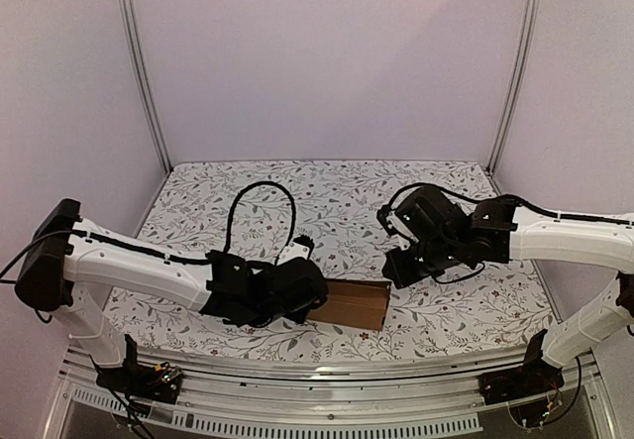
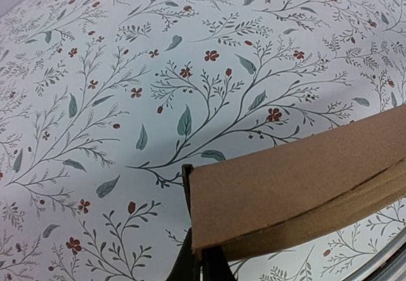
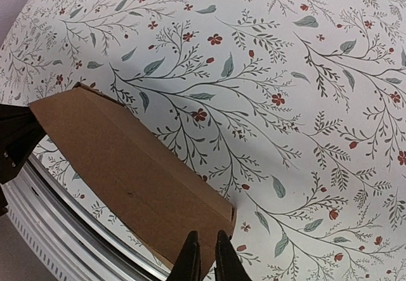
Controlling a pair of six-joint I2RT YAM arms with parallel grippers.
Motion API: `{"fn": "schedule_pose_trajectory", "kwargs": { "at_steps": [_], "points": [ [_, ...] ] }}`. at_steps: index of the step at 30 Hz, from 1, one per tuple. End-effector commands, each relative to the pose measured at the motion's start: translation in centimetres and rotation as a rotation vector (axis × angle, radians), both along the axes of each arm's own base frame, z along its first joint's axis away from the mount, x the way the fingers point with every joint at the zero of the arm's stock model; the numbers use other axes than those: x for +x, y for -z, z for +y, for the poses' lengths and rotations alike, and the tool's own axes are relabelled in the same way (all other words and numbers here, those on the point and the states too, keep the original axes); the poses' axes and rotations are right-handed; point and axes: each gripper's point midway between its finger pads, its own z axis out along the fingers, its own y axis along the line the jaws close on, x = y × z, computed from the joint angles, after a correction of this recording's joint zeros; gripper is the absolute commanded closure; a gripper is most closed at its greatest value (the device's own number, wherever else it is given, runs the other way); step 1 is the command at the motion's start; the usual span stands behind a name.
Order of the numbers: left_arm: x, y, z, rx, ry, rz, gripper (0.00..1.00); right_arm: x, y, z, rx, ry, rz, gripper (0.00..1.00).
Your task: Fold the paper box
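Now the plain brown cardboard paper box (image 1: 349, 305) is held up at six o'clock above the floral tabletop (image 1: 327, 201), left gripper (image 2: 202, 265) clamped on its nine o'clock end. Right gripper (image 3: 204, 257) nearly closed at the three o'clock corner, grasp unclear; pinch squarely before creasing.
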Motion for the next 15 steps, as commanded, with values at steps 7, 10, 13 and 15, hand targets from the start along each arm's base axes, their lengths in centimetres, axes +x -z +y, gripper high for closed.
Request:
{"fn": "schedule_pose_trajectory", "kwargs": {
  "at_steps": [7,10,13,15],
  "points": [
    [-4.2,6.6,2.8,0.215,0.080,0.207,1.00,-2.5,3.9,-0.1,-0.013,0.003,0.062,0.96],
    [-4.2,6.7,2.7,0.215,0.080,0.210,1.00,-3.2,5.0,-0.3,-0.030,0.018,0.072,0.97],
    [-4.3,6.8,2.5,0.214,0.082,0.216,1.00,-3.3,5.0,-0.4,-0.037,0.029,0.060,0.97],
    [-4.3,6.9,2.4,0.217,0.087,0.216,1.00,-3.2,4.6,-0.4,-0.029,0.036,0.047,0.97]
  ]
}}
